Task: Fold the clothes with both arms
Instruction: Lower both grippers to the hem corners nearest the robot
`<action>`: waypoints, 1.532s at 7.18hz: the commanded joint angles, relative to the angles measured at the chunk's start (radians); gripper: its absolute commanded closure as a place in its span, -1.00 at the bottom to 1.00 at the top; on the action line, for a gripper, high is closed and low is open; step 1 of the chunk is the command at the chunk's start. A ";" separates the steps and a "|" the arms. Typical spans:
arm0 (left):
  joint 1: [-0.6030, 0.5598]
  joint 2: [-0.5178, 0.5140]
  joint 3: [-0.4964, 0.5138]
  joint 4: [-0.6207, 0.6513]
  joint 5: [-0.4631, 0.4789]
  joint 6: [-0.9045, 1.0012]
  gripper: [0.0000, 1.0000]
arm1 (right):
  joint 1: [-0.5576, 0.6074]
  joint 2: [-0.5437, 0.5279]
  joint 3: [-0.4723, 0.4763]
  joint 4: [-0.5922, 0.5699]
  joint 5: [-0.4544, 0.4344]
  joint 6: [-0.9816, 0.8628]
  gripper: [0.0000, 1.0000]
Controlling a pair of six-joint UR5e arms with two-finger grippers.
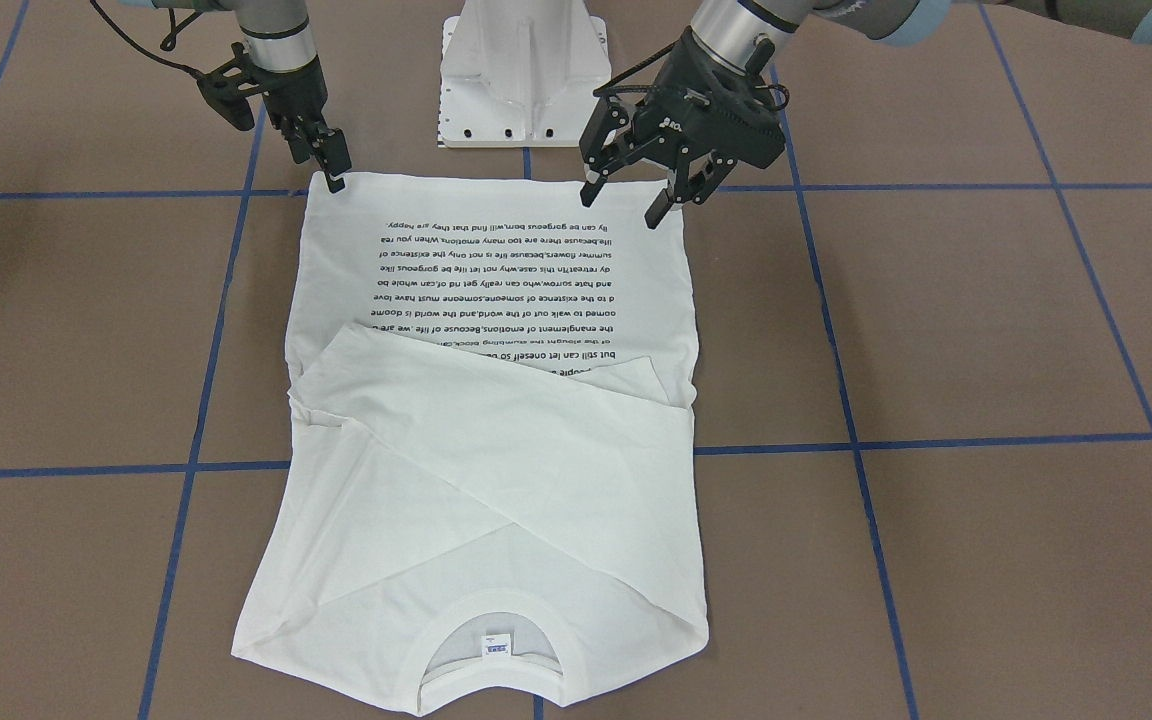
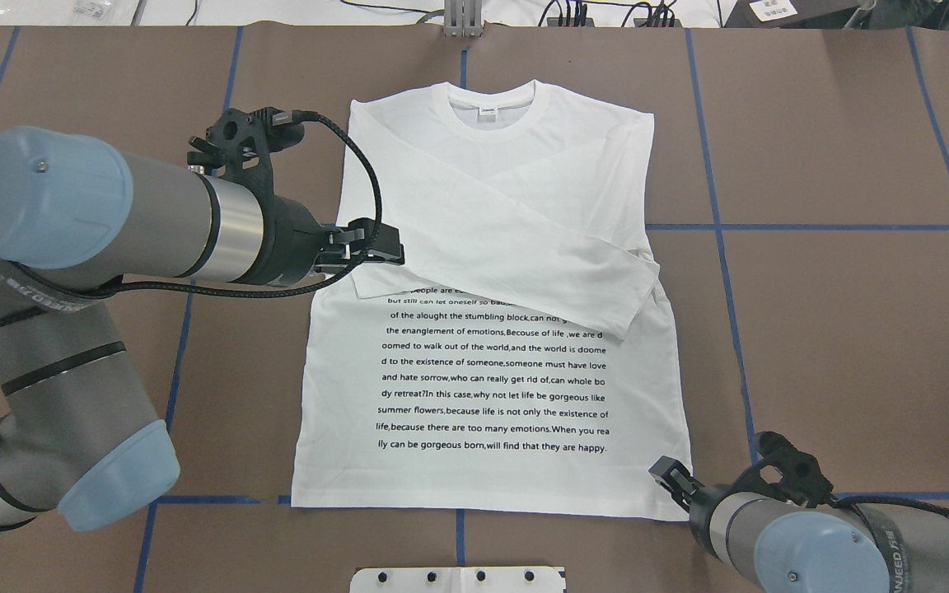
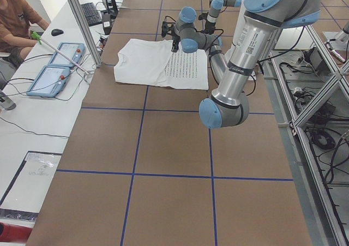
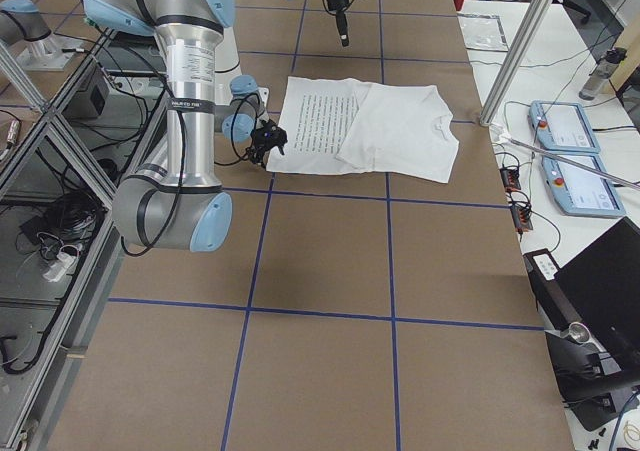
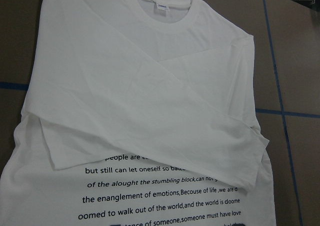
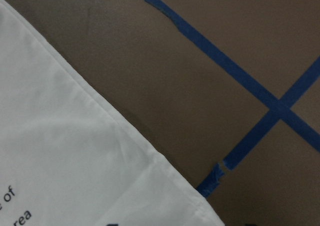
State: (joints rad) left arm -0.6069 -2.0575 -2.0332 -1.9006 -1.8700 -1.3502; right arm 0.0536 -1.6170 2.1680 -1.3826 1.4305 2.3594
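Silver-grey and capped in light blue, the left arm (image 2: 104, 214) reaches in toward the left edge of the white T-shirt (image 2: 491, 395). The left gripper (image 1: 626, 205) hangs above the shirt rather than on it. The overhead view sets it over the shirt's left edge, level with the folded sleeves. Its wrist camera looks down on the shirt's whole upper half from some height. Its two black fingers (image 1: 663, 205) stand spread apart with nothing between them.

The T-shirt lies flat on the brown table (image 2: 837, 329), printed side up, across the blue tape lines (image 2: 717, 165). The ribbed collar (image 1: 496, 603) and its small neck label (image 1: 497, 647) are at the shirt's end away from the robot, and the straight hem is at the near end. Both long sleeves (image 2: 524, 247) are folded in across the chest, one crossing over the other. They cover the top lines of the black text (image 2: 491, 387).

The right gripper (image 2: 666, 473) is at the right corner of the shirt's hem, its tip on or just over the cloth. Its wrist camera shows that corner close up, with bare table and tape beside it. The fingers are seen edge-on, but they are spread apart, not pressed together or pinching the hem. The right arm (image 2: 812, 543) comes in from just beyond that same corner.
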 commanded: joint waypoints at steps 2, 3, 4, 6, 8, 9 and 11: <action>-0.001 0.000 -0.001 0.000 0.002 -0.001 -0.61 | -0.020 0.000 -0.029 0.002 0.015 -0.002 -0.68; 0.001 0.000 -0.001 0.000 0.002 -0.001 -0.63 | -0.027 0.002 -0.037 0.002 0.015 0.000 -0.63; -0.001 0.000 -0.001 0.000 0.002 -0.001 -0.64 | -0.028 0.003 -0.037 0.002 0.015 0.000 -0.40; -0.001 0.002 -0.001 -0.002 0.002 -0.001 -0.65 | -0.026 0.002 -0.028 0.002 0.018 -0.002 0.99; 0.004 0.005 -0.001 -0.002 0.055 -0.001 -0.65 | -0.028 0.000 -0.031 0.002 0.021 -0.008 1.00; 0.004 0.005 0.001 -0.002 0.051 -0.001 -0.65 | -0.026 0.002 -0.022 0.002 0.024 -0.008 1.00; 0.010 0.040 -0.002 0.018 0.045 -0.010 -0.65 | -0.021 0.002 0.006 0.002 0.048 -0.003 1.00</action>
State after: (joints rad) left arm -0.6019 -2.0421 -2.0347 -1.8966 -1.8224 -1.3549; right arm 0.0287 -1.6156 2.1575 -1.3806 1.4684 2.3547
